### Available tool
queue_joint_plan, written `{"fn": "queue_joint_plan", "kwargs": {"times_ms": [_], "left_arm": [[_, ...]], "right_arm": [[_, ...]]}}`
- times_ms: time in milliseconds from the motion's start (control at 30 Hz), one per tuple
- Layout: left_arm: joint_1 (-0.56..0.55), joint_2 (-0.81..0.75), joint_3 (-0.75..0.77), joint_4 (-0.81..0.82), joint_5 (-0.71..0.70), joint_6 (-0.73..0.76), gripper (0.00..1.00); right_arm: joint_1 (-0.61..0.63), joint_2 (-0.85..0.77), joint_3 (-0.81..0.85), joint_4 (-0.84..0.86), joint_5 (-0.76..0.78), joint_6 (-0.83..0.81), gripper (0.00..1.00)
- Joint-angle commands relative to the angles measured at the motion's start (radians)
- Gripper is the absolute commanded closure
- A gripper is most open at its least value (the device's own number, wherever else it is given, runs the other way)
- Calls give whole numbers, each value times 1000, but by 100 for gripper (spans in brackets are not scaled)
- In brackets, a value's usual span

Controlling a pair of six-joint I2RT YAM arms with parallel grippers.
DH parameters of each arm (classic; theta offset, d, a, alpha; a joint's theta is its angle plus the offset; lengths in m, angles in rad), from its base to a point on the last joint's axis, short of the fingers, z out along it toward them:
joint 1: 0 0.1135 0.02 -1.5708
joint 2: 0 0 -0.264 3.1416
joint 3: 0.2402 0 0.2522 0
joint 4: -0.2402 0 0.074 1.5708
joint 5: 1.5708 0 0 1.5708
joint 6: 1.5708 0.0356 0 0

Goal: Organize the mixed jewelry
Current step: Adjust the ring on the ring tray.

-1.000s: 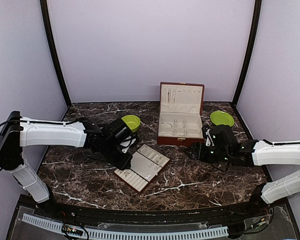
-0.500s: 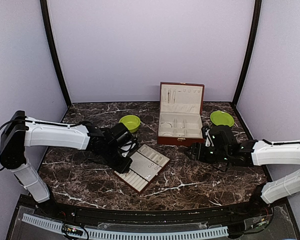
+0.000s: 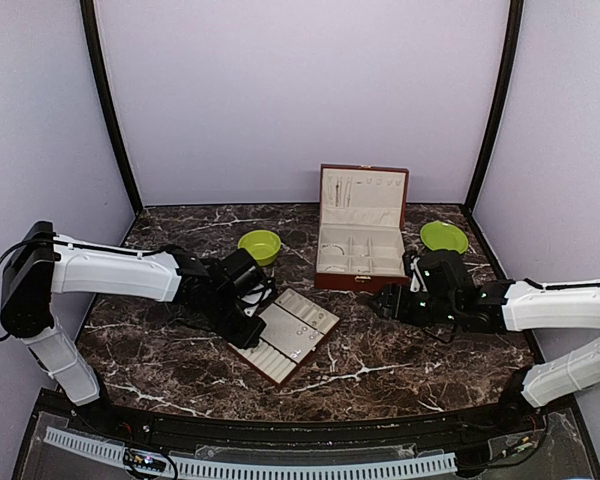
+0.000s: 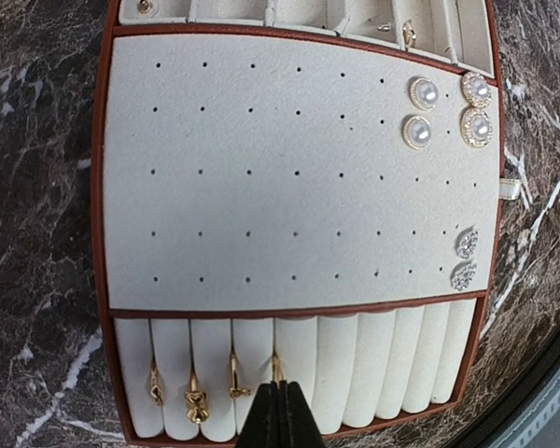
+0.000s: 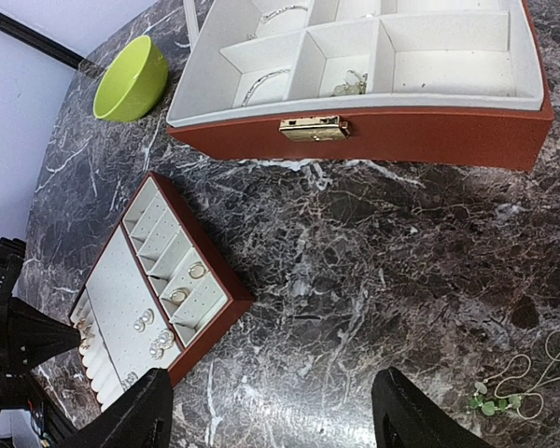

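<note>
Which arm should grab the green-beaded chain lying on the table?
Probably the right. The right gripper is open, and the chain lies on the table in its own wrist view. The left gripper is shut, down over the tray.

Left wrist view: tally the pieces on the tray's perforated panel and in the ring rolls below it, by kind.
Pearl studs: 4
Small sparkly studs: 2
Gold rings: 4
Total: 10
</note>
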Motion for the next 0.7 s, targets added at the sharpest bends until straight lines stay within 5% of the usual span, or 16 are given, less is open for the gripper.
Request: {"fn": "queue_joint_plan", "kwargs": {"times_ms": [0, 667], "left_arm": [[-3, 8, -22, 5, 12, 0, 98], [-3, -12, -25, 18, 3, -5, 99]], "right_arm": [[-6, 1, -10, 48, 0, 7, 26], [-6, -6, -19, 51, 3, 13, 26]]}}
